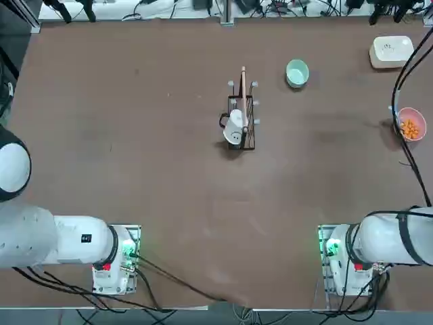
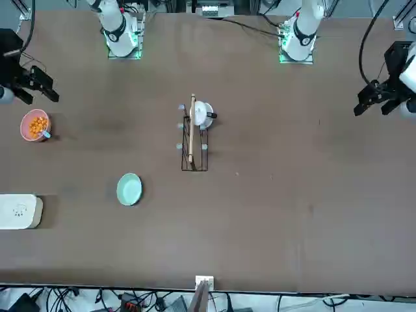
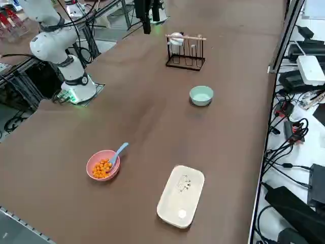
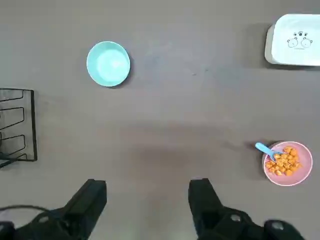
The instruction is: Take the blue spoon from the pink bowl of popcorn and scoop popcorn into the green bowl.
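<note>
The pink bowl [image 1: 411, 124] [image 3: 103, 164] stands near the table's right edge and holds orange popcorn [image 4: 284, 161]. The blue spoon [image 3: 119, 151] [image 4: 265, 150] leans in the bowl with its handle sticking out over the rim. The green bowl [image 1: 297, 72] [image 4: 108, 63] sits further in and further back, with nothing in it. My right gripper [image 4: 147, 192] [image 2: 40, 96] hangs high above the table beside the pink bowl, open, with nothing between its fingers and touching neither bowl.
A black wire rack [image 1: 241, 122] with a white smiley mug [image 1: 235, 128] stands mid-table, left of the green bowl. A white rounded-square box [image 1: 391, 51] [image 3: 181, 195] lies at the far right corner, behind the pink bowl. Cables run along the table's edges.
</note>
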`<action>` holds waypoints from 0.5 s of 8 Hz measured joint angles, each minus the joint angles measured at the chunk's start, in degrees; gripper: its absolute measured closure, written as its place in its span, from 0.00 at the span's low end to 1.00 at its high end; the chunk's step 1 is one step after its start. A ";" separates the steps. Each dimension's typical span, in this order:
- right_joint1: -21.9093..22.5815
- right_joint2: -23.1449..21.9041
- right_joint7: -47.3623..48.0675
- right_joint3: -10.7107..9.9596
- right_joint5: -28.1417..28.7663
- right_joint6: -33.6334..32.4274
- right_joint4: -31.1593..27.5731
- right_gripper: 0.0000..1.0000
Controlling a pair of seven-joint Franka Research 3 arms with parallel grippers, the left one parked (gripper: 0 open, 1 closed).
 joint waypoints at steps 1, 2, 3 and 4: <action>0.00 0.00 0.00 0.00 0.00 0.00 0.00 0.00; 0.00 0.01 0.00 0.00 -0.01 0.00 0.00 0.00; 0.00 0.04 -0.04 0.00 -0.01 -0.21 -0.03 0.00; 0.00 0.18 -0.07 0.00 -0.03 -1.83 -0.22 0.00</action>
